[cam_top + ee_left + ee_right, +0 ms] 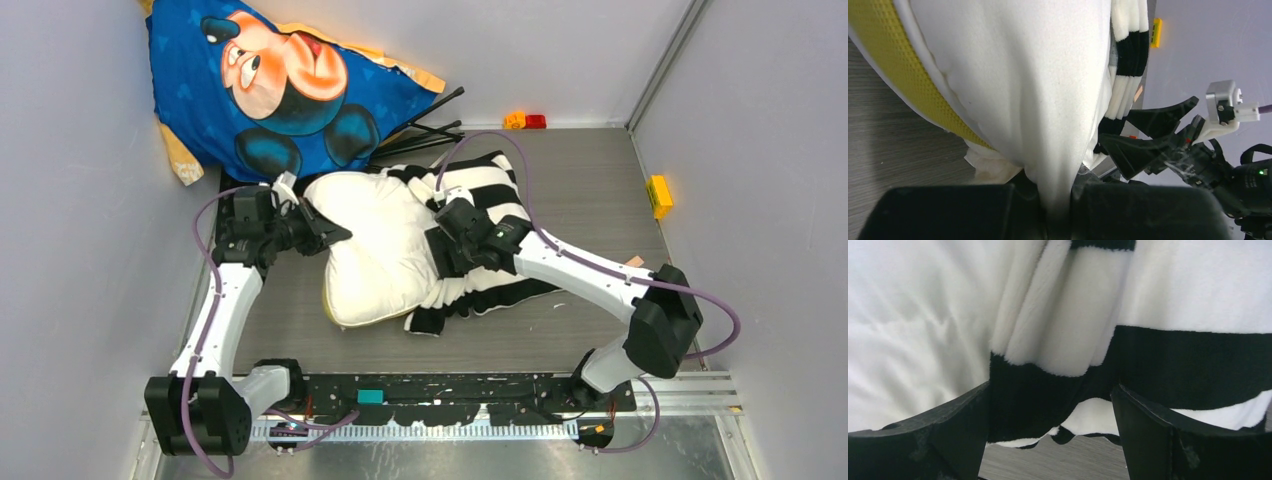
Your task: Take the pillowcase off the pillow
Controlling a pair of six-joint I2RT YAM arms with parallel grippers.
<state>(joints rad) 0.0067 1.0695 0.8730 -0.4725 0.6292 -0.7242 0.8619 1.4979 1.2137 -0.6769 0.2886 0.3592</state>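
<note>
The white pillow (375, 250) lies mid-table, its left part bare and its yellow edge (893, 55) showing in the left wrist view. The black-and-cream striped pillowcase (490, 200) covers its right part and is bunched there. My left gripper (335, 232) is shut on a pinch of the pillow's white fabric (1055, 200) at its left end. My right gripper (442, 255) is open at the pillowcase's bunched edge. A black-striped fold (1048, 390) hangs between its spread fingers (948, 435) without being clamped.
A blue Mickey Mouse cushion (290, 90) leans in the back left corner, with black rods (430, 130) beside it. Small orange and red blocks (525, 121) sit at the back wall. A yellow block (659, 195) lies by the right wall. Grey walls enclose the table.
</note>
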